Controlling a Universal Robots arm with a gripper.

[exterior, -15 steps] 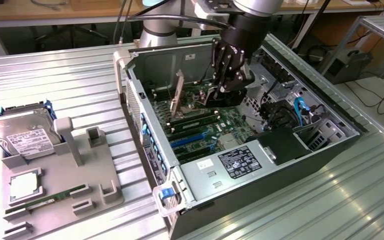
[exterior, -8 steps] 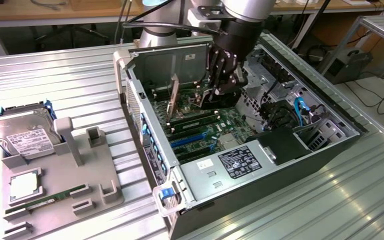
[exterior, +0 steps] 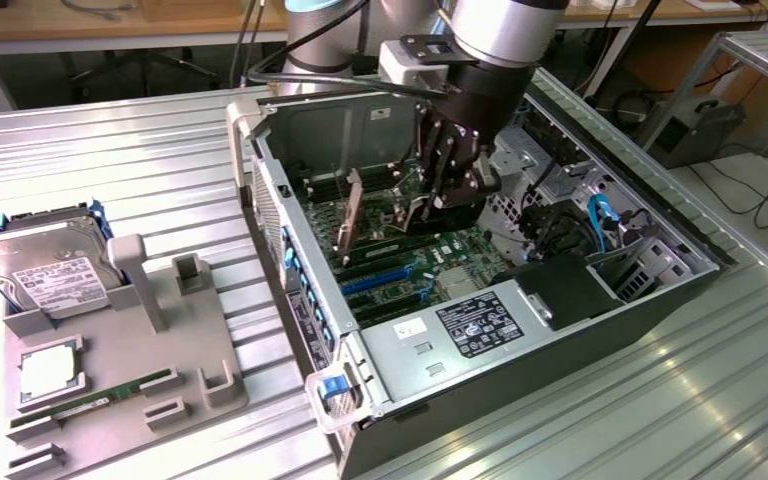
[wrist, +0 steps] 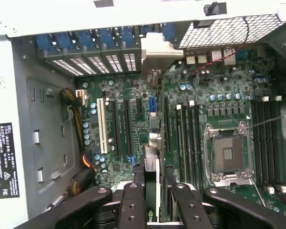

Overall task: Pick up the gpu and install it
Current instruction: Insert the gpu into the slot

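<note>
Inside the computer case [exterior: 267, 190], the gripper [wrist: 153, 171], pinching the edge-on gpu [wrist: 151, 157] between narrow fingers, could jam it against the motherboard [wrist: 219, 100] if the card hangs tilted.

Silver-grey arm [exterior: 504, 25], black cables [exterior: 297, 45], pale camera box [exterior: 411, 62], black jointed gripper [exterior: 440, 198] with round screws.
</note>
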